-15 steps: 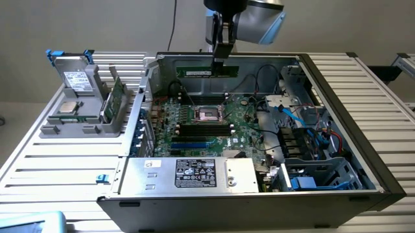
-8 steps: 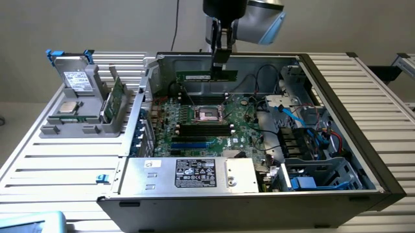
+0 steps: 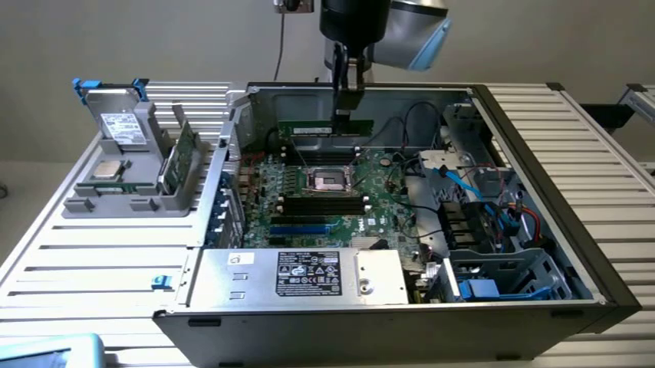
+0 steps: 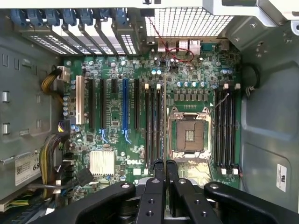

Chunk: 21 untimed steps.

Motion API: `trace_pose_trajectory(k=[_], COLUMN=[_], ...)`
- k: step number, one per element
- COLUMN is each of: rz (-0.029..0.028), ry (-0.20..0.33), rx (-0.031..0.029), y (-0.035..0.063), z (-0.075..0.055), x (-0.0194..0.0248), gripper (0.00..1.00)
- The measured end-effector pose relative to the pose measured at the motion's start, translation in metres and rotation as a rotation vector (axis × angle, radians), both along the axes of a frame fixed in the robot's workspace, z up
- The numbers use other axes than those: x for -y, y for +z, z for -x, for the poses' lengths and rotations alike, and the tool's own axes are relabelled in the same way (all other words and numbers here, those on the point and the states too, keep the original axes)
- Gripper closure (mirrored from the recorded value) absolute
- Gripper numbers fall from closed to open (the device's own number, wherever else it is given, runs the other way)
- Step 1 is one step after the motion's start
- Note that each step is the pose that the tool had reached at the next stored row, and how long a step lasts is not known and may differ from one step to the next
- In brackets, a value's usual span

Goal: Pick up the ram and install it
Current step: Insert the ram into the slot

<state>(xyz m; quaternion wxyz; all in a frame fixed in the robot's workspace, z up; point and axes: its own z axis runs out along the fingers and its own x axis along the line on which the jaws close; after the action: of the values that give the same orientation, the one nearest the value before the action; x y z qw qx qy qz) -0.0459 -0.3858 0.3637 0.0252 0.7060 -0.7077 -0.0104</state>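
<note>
The gripper [image 3: 345, 115] hangs from the arm into the open computer case [image 3: 532, 153], fingers clamped on the top edge of the ram [image 3: 324, 129]. The ram stands on its long edge, level, and is clear of the motherboard [image 3: 307, 218]. In the exterior view it sits above the board's far portion, beyond the empty processor socket [image 3: 330, 180]. In the wrist view the gripper [image 4: 164, 164] shows both fingertips drawn close together over the memory slots [image 4: 153, 126] just beside the socket [image 4: 189, 135]. A grey holder [image 3: 123, 192] stands outside the case at the exterior view's left, carrying a boxy drive [image 3: 123, 126] and a processor chip [image 3: 107, 170].
</note>
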Motion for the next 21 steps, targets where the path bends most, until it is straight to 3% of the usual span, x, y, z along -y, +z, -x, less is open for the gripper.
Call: trace_pose_trajectory(k=[21], rz=[0.0001], ry=[0.0], rx=[-0.0001], y=[-0.0382], z=[0.0], x=[0.0], gripper=[0.87])
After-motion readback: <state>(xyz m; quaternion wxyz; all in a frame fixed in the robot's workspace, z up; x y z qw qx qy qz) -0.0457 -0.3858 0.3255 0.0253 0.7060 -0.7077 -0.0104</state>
